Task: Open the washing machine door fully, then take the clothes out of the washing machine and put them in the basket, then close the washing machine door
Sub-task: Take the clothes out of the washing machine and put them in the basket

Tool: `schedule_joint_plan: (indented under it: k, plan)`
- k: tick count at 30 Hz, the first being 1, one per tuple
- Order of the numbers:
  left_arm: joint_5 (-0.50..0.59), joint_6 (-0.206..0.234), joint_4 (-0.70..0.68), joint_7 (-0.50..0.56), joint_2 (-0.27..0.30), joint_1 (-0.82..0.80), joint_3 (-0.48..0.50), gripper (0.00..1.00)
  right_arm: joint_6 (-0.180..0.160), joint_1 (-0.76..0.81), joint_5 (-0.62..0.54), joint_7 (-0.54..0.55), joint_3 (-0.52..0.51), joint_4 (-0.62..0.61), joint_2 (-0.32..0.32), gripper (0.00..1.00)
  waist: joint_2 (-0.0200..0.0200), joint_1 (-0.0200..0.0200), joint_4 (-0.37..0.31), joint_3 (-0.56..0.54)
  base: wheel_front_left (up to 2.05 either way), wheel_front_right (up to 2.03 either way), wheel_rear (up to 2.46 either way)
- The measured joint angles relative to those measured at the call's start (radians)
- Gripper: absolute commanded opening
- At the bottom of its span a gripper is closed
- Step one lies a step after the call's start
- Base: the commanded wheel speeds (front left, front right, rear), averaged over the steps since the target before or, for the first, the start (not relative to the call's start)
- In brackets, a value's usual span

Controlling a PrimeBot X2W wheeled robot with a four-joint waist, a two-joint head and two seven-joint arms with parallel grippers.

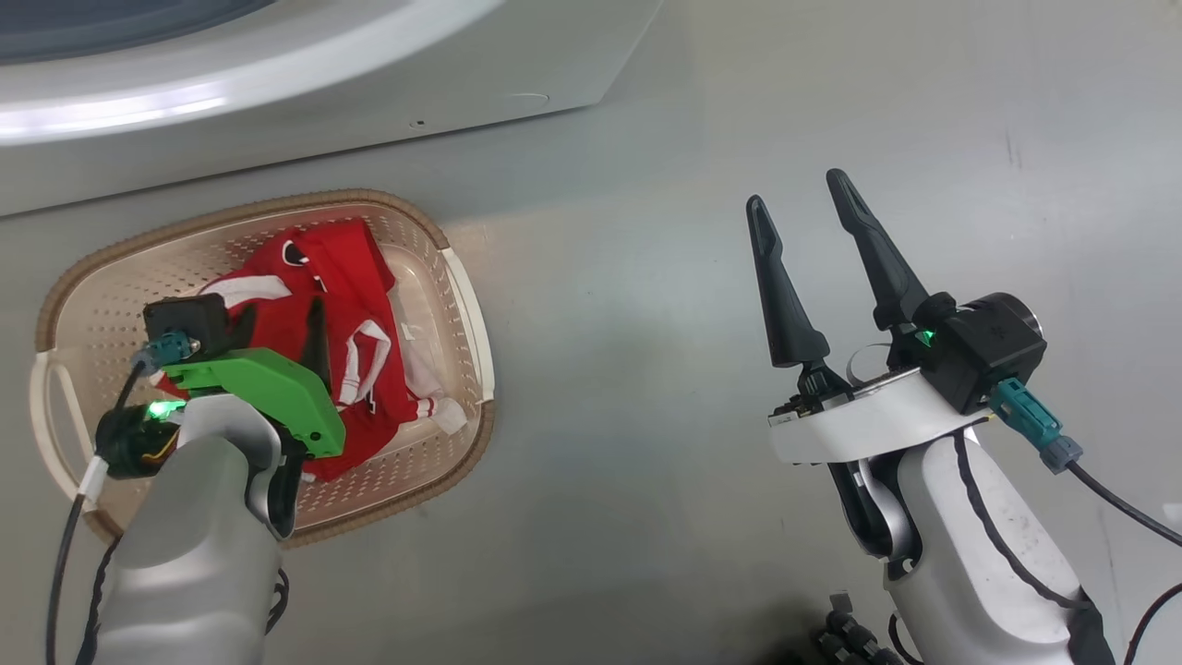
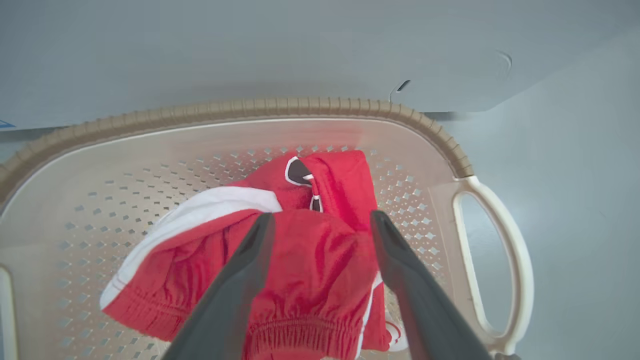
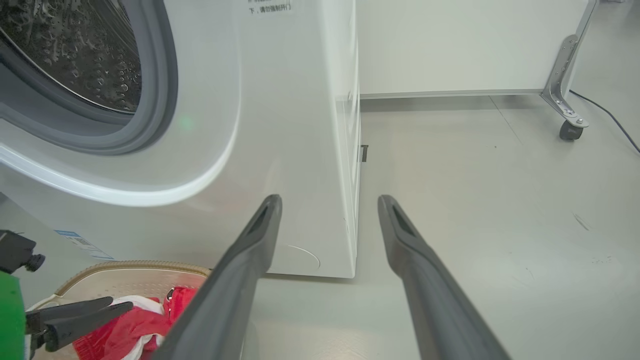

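At the left hand (image 2: 322, 220), fingers wide apart above the red clothes (image 2: 300, 260), cloth showing between them, nothing clamped; whether touching, impossible to tell. At the right hand (image 1: 799, 196), fingers equally parted, empty, over bare floor (image 1: 646, 369). In the basket (image 1: 466, 305), just before the washing machine (image 1: 369, 102), clothes heaped, long axis from machine side towards the robot, elastic waistband nearest the left hand. Basket's own length along the machine's front.

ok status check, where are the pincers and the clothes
Left pincer open over the clothes, clothes lying in the basket. Right pincer open, empty, off to the side. No obstruction seen.
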Motion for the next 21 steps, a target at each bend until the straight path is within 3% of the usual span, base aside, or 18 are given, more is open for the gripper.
schedule_joint_plan:
  k: [9,21]
  plan:
    - [0.01,-0.017,-0.019,-0.123,-0.011,0.003,0.001,1.0,0.0,0.001,0.0,0.0,-0.018,0.028,0.0,1.0,0.0,0.0,0.023,-0.07,0.0,0.0,0.0]
    - [0.019,-0.027,-0.182,-0.132,-0.023,0.051,0.014,1.0,0.0,0.049,-0.008,0.0,-0.052,0.067,0.0,1.0,0.0,0.0,0.07,-0.19,0.0,0.0,0.0]
